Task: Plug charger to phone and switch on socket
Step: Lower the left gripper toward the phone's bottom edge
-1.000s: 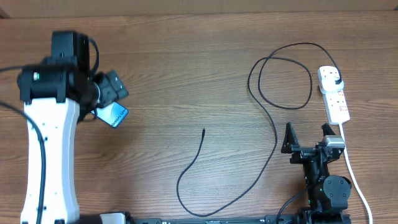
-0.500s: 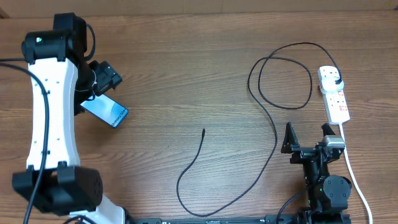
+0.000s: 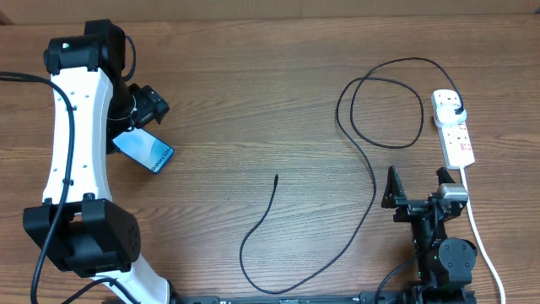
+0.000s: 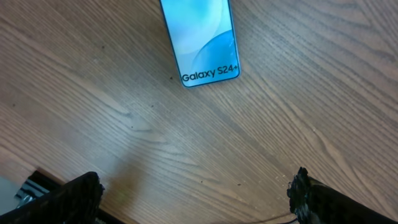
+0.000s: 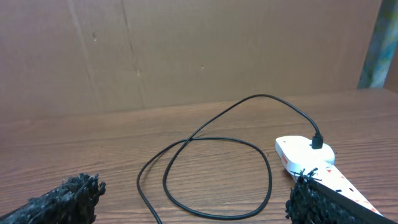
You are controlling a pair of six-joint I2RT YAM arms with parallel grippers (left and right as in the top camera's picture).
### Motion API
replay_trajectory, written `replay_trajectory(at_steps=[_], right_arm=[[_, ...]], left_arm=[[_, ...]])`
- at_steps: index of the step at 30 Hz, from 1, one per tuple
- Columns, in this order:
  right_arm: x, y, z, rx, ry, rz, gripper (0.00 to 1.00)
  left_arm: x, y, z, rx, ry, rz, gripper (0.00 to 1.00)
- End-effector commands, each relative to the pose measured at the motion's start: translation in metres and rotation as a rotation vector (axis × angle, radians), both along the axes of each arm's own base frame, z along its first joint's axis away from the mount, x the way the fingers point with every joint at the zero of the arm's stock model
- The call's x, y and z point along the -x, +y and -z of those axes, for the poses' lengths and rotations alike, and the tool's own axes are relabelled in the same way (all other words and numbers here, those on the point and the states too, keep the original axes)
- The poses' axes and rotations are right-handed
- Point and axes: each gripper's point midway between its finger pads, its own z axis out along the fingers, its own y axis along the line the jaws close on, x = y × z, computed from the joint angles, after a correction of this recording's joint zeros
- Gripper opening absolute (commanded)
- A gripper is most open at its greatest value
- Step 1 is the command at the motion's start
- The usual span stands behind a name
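Hovering over phone [image 4: 200, 40]; left jaws apart

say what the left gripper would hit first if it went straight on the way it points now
Most likely the bare table, just short of the phone: the left gripper points down at the wood, jaws open, nothing between. Depth is unclear, so it might clip the phone's near edge.
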Motion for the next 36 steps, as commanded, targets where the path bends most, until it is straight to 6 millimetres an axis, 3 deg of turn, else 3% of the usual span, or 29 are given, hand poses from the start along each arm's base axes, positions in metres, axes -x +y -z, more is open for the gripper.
replay_trajectory(at_steps=[1, 14, 22, 30, 36], right_arm=[[0.000, 0.002, 0.001, 0.004, -0.007, -0.010, 1.00], [0.000, 0.002, 0.001, 0.004, -0.007, -0.010, 1.00], [0.000, 0.002, 0.001, 0.004, -0.007, -0.010, 1.00], [0.000, 0.002, 0.001, 0.004, -0.007, -0.010, 1.00], [0.000, 0.002, 0.001, 0.004, -0.007, -0.010, 1.00]], left_arm=[[-0.005, 0.002, -0.002, -0.011, -0.018, -0.010, 1.00], [-0.032, 0.005, 0.003, -0.020, -0.101, -0.012, 1.00], [-0.038, 0.007, 0.048, -0.015, 0.022, -0.014, 0.99], [-0.051, 0.017, 0.069, -0.069, 0.032, -0.013, 1.00], [-0.050, 0.025, 0.084, -0.105, 0.071, -0.011, 0.99]])
